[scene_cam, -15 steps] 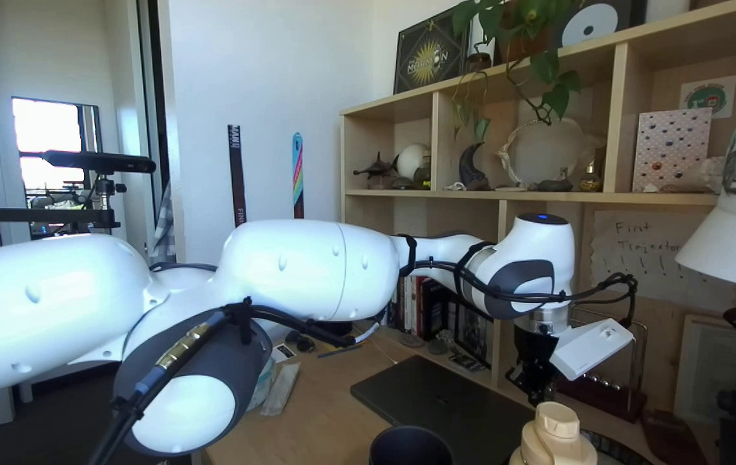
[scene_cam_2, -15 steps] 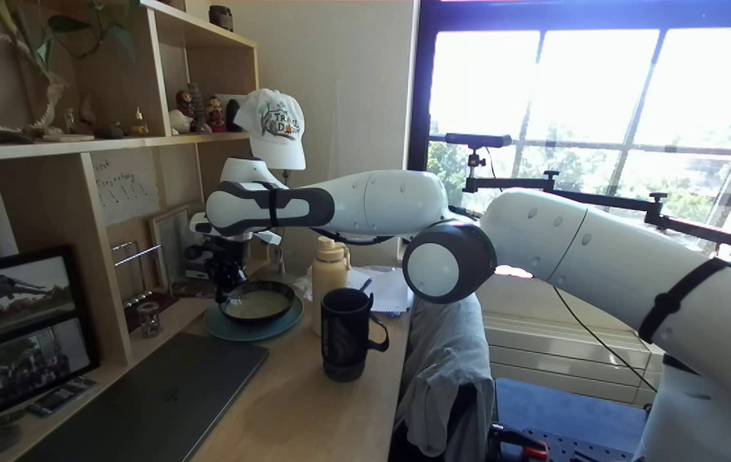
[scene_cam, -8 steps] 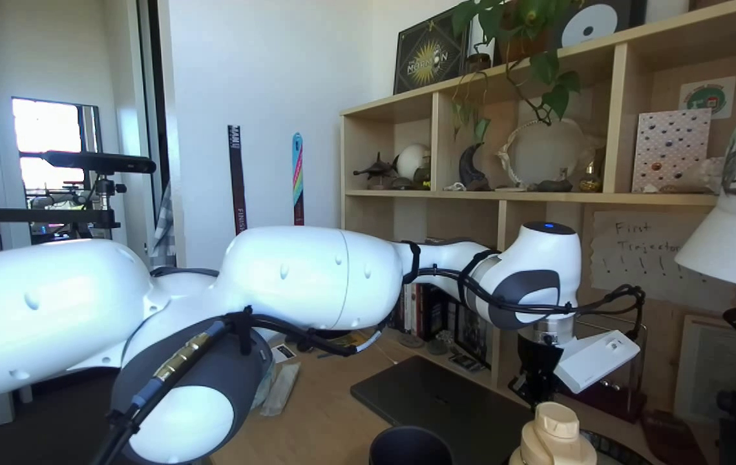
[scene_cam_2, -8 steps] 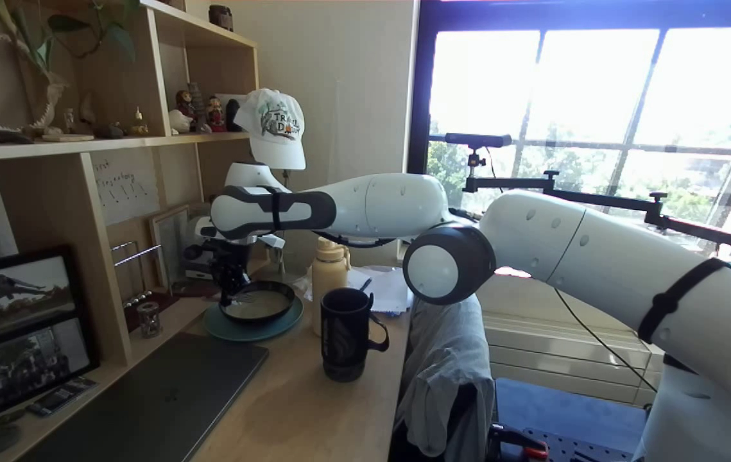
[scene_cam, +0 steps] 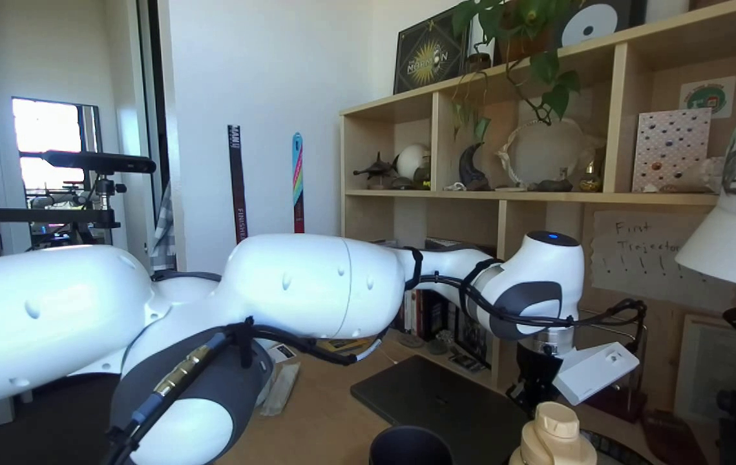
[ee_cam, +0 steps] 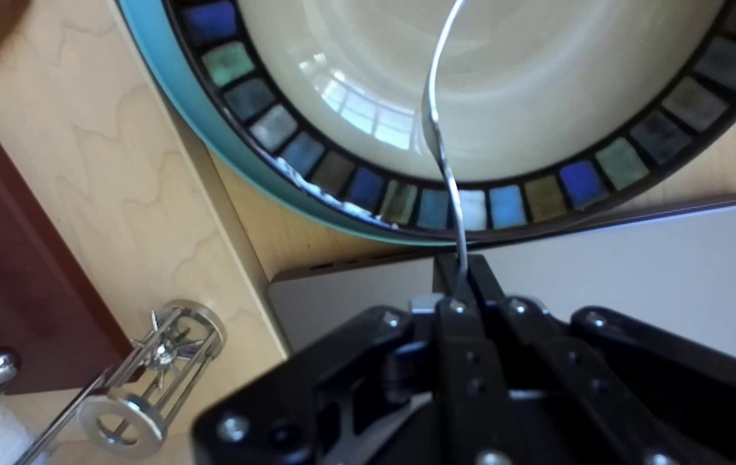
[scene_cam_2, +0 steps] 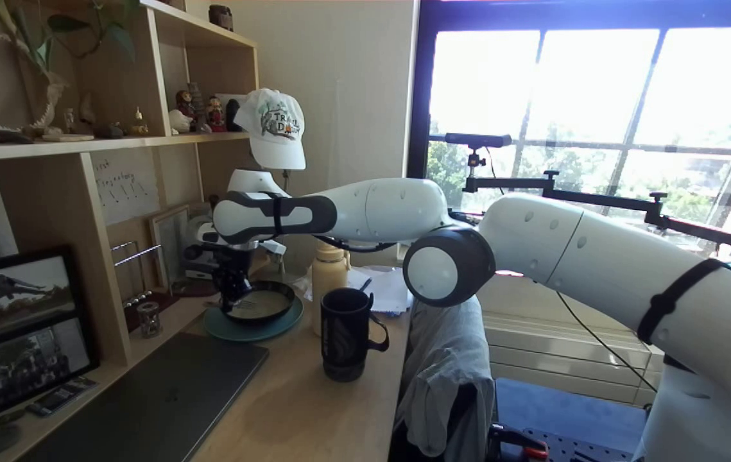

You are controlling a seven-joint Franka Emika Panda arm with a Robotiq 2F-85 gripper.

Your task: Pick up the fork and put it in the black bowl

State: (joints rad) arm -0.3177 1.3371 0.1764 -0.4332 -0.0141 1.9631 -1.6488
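Note:
My gripper (scene_cam_2: 233, 304) is shut on the handle of a silver fork (ee_cam: 435, 126). In the wrist view the fork stands edge-on, reaching from the fingertips over the rim into the area above the bowl. The black bowl (scene_cam_2: 269, 317) is dark outside, with a cream inside and a coloured tiled rim; it also shows in the wrist view (ee_cam: 536, 116). In an exterior view my fingertips are at the bowl's left rim and the tines are over its inside. I cannot tell whether the fork touches the bowl. In an exterior view (scene_cam: 529, 397) the bottle partly hides the gripper's tip.
The bowl sits on a teal plate (scene_cam_2: 227, 329). A closed dark laptop (scene_cam_2: 166, 391) lies beside it. A yellow bottle (scene_cam_2: 330, 273) and a black mug (scene_cam_2: 344, 333) stand nearby. A small hourglass-shaped ornament (scene_cam_2: 149, 319) and a ball cradle (ee_cam: 12, 258) stand by the shelf.
The arm and gripper have moved down in both exterior views, bringing the held fork lower over the bowl. The bowl, plate and other objects have not moved.

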